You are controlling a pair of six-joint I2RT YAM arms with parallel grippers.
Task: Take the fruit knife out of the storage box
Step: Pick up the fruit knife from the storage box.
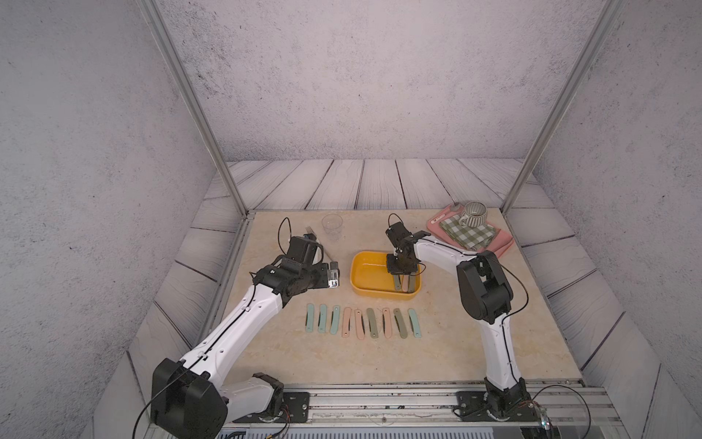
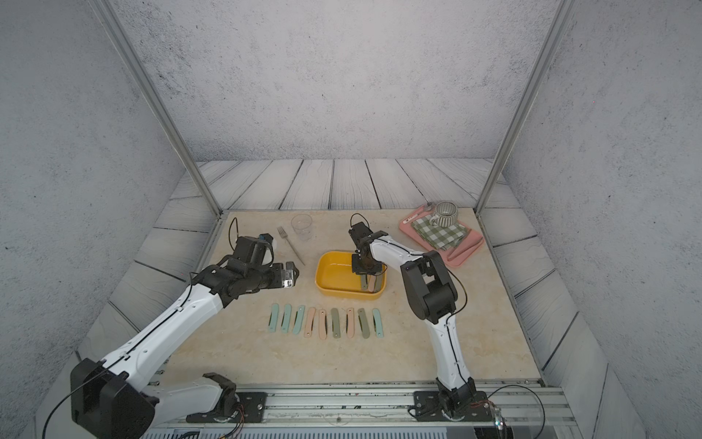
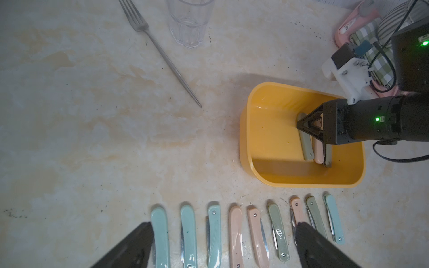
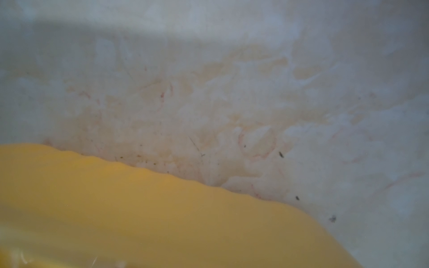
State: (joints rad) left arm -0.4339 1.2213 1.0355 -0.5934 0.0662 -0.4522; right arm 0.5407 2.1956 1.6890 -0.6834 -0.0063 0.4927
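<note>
The yellow storage box (image 1: 369, 274) (image 2: 334, 275) (image 3: 269, 139) stands mid-table. Folded fruit knives lie on its floor at the right end, a green one (image 3: 307, 146) beside a pink one (image 3: 317, 152). My right gripper (image 1: 402, 271) (image 2: 366, 270) (image 3: 299, 124) reaches straight down into the box, its tips at the far end of the green knife; its fingers are closed on the knife, most likely holding it. The right wrist view shows only the blurred box wall (image 4: 139, 208) and table. My left gripper (image 1: 334, 276) (image 3: 224, 224) hovers left of the box, open and empty.
A row of several folded knives (image 1: 364, 323) (image 3: 234, 232) lies on the table in front of the box. A fork (image 2: 290, 245) (image 3: 162, 53) and a clear glass (image 1: 332, 225) sit behind the left arm. A pink tray (image 1: 497, 245) with a checked cloth and a striped mug (image 1: 475, 214) stands back right.
</note>
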